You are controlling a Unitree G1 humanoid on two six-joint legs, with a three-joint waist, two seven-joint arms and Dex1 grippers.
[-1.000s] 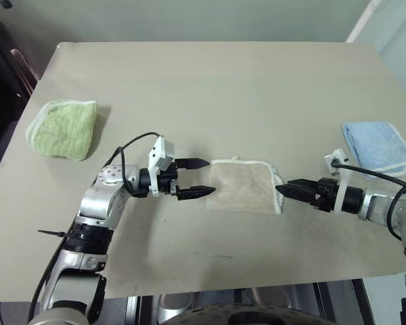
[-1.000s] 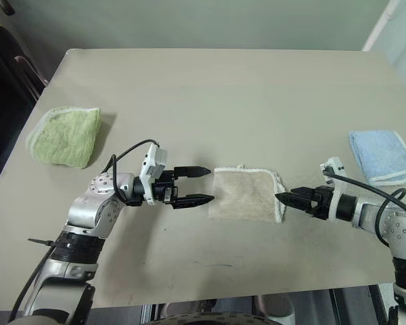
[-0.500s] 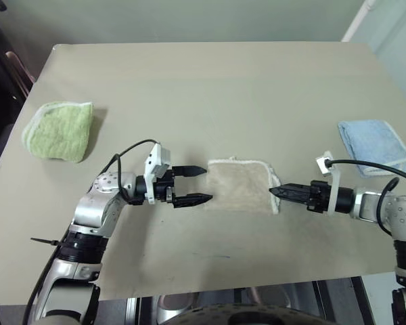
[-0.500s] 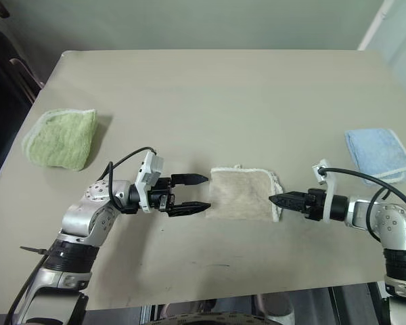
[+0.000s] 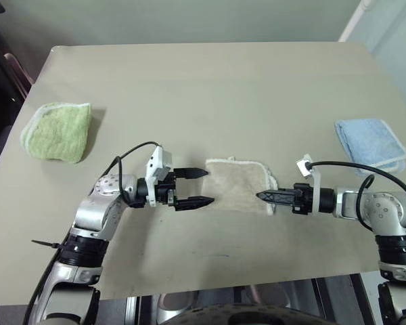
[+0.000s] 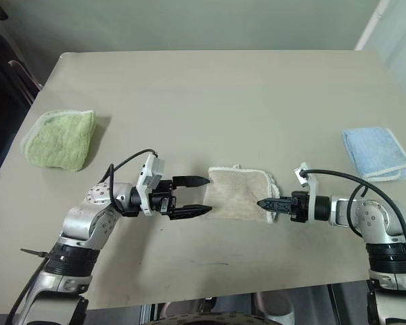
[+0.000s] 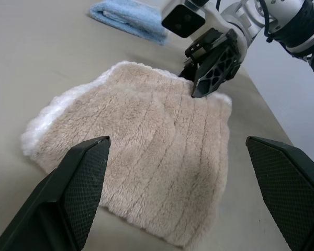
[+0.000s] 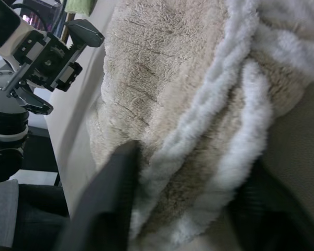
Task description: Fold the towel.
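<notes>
Beige towel (image 5: pixel 238 184) folded, right tool (image 5: pixel 260 196) seemingly pinching edge

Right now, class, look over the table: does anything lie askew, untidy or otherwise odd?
Only a little. The beige terry towel with white edging is folded, but at the right gripper its layers splay, white edges bunched unevenly. The green folded towel and light blue folded towel lie neat.

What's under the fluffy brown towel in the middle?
The beige towel lies folded on the table, so its own lower layers, edged in white, sit under the top one. Whether anything else hides beneath is covered and cannot be seen.
</notes>
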